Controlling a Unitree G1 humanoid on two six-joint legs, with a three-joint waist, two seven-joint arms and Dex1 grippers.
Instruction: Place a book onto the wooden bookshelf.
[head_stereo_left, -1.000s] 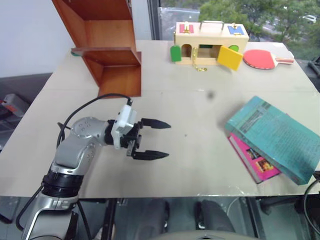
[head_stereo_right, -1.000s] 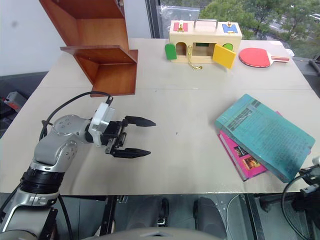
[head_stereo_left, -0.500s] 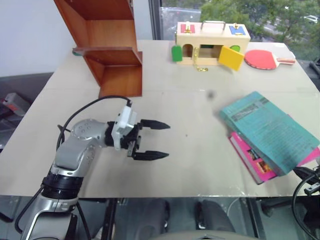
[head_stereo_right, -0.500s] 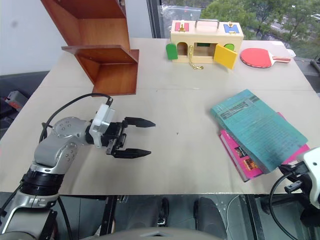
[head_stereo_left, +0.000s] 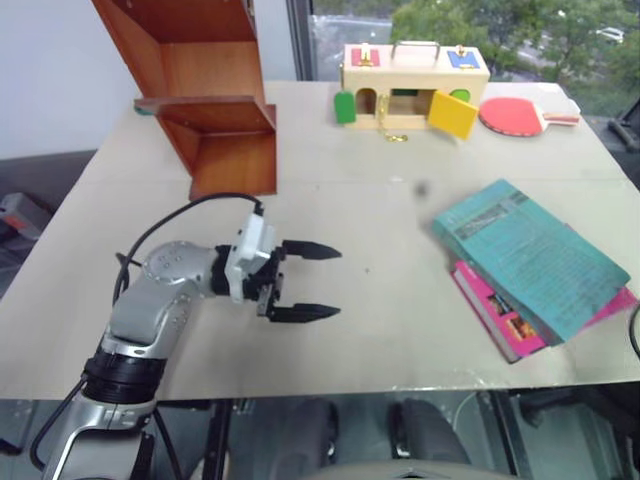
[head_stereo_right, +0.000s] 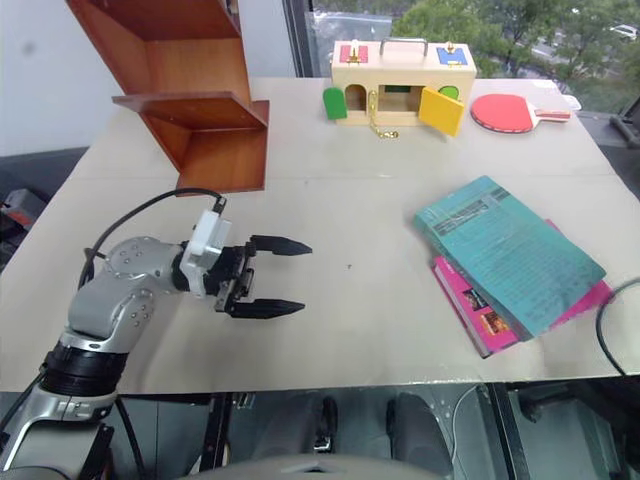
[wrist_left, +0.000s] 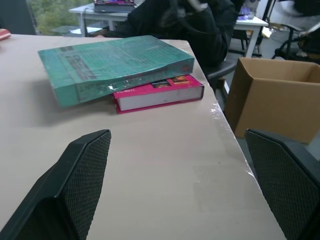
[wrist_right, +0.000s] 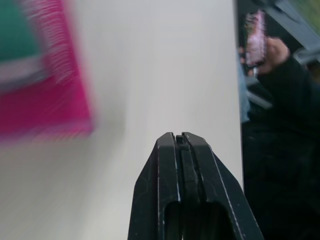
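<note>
Pink book (head_stereo_left: 505, 322): lay flat near the table's (head_stereo_left: 380, 230) right edge.
Toy box (head_stereo_left: 412, 85): stood at the far edge — yellow door ajar.
Paddle (head_stereo_left: 520, 115): rested just beside it.
Cardboard box (wrist_left: 274, 102): sat beyond the table's edge.

Wooden bookshelf (head_stereo_left: 205, 90) top cut off, pink book (head_stereo_right: 480, 315) mostly under teal book (head_stereo_right: 505, 255) (blurred in right wrist view)
</note>
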